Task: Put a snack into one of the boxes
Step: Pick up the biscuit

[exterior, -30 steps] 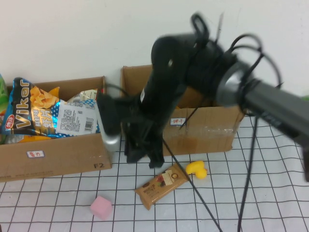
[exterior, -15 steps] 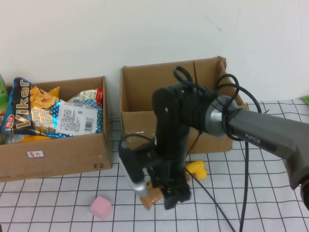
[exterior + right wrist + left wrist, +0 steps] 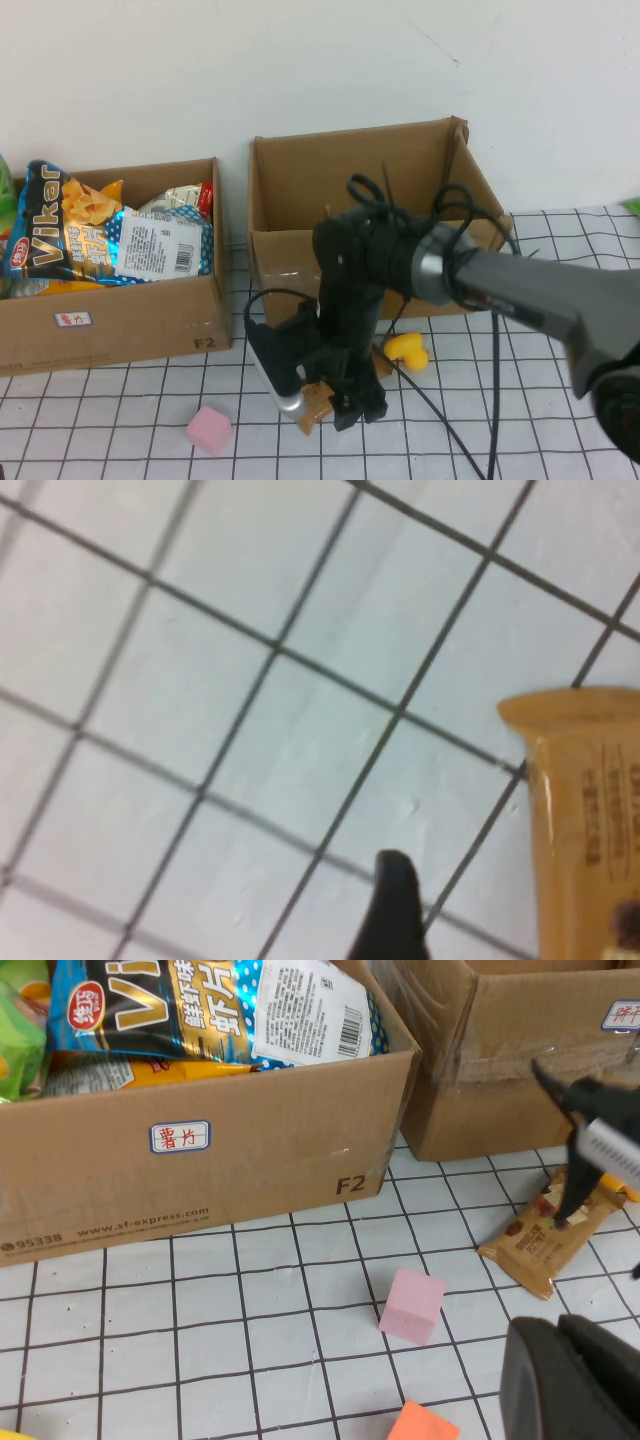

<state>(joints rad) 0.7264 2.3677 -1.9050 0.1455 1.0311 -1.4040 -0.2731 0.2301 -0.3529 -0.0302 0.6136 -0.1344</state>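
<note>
Hovering over the brown snack bar (image 3: pixel 318 398) on the desk (image 3: pixel 520 420), your right gripper (image 3: pixel 335 395) is standing wide, holding nothing. Your left gripper (image 3: pixel 565 1380) is held closed high above the desk. Both boxes (image 3: pixel 110 310) (image 3: pixel 440 285) are sitting behind.

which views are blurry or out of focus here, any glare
High view: sharp, even light, no glare; right gripper over the snack bar. Left wrist view: sharp except the near left gripper, dark and soft. Right wrist view: soft throughout.
</note>
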